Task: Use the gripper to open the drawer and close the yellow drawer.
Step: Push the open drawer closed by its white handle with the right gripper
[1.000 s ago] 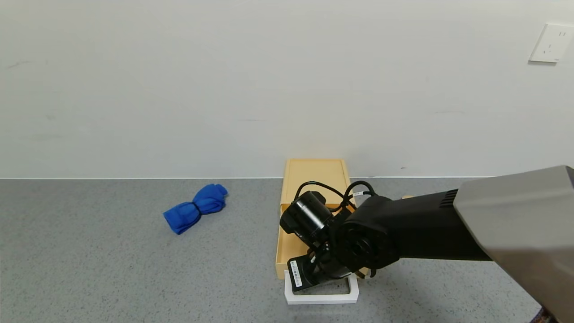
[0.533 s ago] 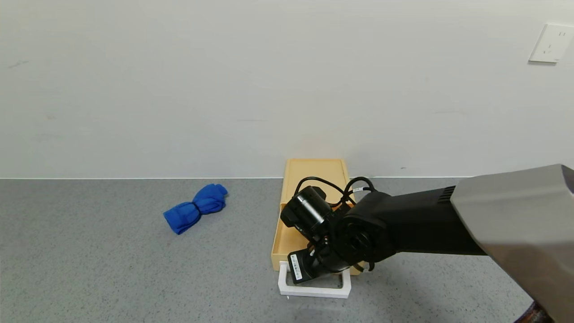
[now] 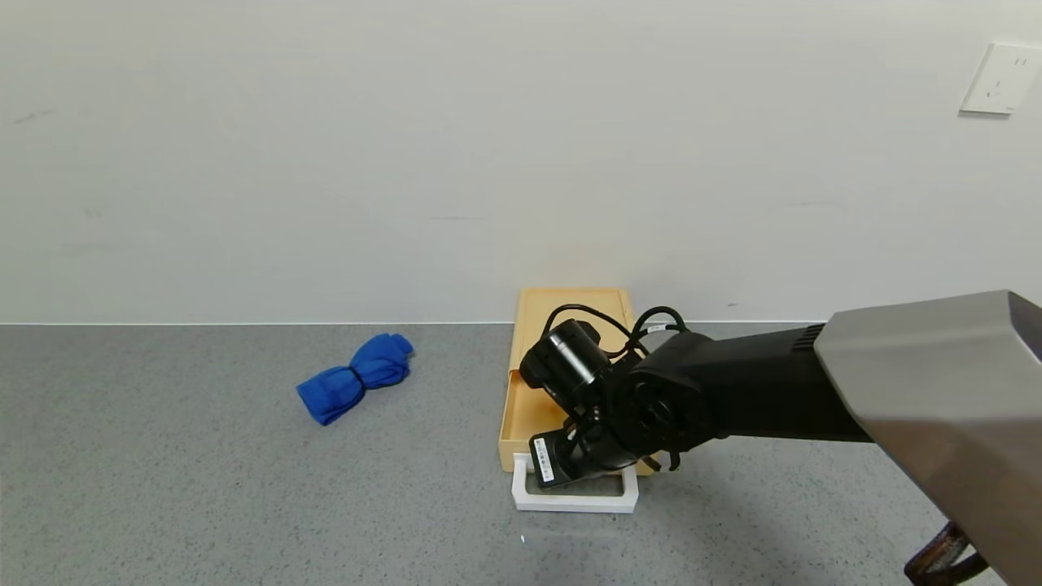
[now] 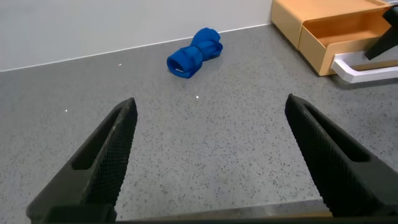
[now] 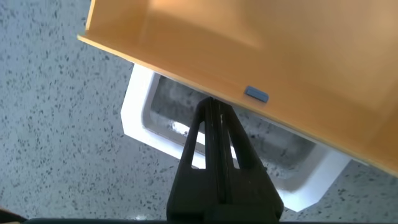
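The pale yellow drawer box (image 3: 574, 313) lies flat against the back wall with its tray (image 3: 519, 415) slid partly out towards me. The white loop handle (image 3: 574, 503) sticks out from the tray front. My right gripper (image 3: 570, 476) is shut and empty, and reaches down into the handle loop. In the right wrist view the closed fingertips (image 5: 213, 107) touch the yellow tray front (image 5: 280, 56), inside the white handle (image 5: 134, 118). My left gripper (image 4: 211, 112) is open and empty over bare table, far to the left of the drawer (image 4: 323, 18).
A knotted blue cloth (image 3: 356, 376) lies on the grey speckled table left of the drawer, and also shows in the left wrist view (image 4: 194, 53). A white wall socket (image 3: 1000, 78) is at the upper right. The right arm crosses the table's right half.
The right gripper has moved away from me with the handle, and the tray has slid farther into the box. The blue cloth has not moved.
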`<state>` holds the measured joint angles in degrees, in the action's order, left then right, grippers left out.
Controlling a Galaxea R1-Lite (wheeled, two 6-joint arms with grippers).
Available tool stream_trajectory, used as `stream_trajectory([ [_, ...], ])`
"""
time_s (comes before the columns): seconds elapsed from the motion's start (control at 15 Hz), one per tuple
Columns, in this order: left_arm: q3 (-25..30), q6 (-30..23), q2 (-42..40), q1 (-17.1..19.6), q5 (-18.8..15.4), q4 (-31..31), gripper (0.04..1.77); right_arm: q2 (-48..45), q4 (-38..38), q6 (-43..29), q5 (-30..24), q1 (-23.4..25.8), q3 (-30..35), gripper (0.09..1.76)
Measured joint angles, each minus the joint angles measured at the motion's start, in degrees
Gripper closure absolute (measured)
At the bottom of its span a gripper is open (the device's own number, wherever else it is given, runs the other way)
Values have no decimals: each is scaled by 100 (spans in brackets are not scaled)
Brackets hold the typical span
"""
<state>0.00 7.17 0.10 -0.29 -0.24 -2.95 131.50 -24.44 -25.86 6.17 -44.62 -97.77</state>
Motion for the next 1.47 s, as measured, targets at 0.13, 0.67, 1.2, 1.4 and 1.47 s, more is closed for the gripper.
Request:
stream_trajectory([
  [0.13,0,-1,0,2,0,1,9,48,11,30,-2,83,-132,173],
  [0.67,0,-1,0,2,-2,-2,9,315,339,210,-90,457,-518,173],
  [1.2,0,-1,0,2,-2,-2,9,540,722,295,-254,739,-870,173],
  [1.4,0,0,0,2,0,-5,9,634,736,301,-260,835,-1034,173],
  [1.47,0,0,0,2,-2,-2,9,675,736,306,-260,862,-1111,173],
])
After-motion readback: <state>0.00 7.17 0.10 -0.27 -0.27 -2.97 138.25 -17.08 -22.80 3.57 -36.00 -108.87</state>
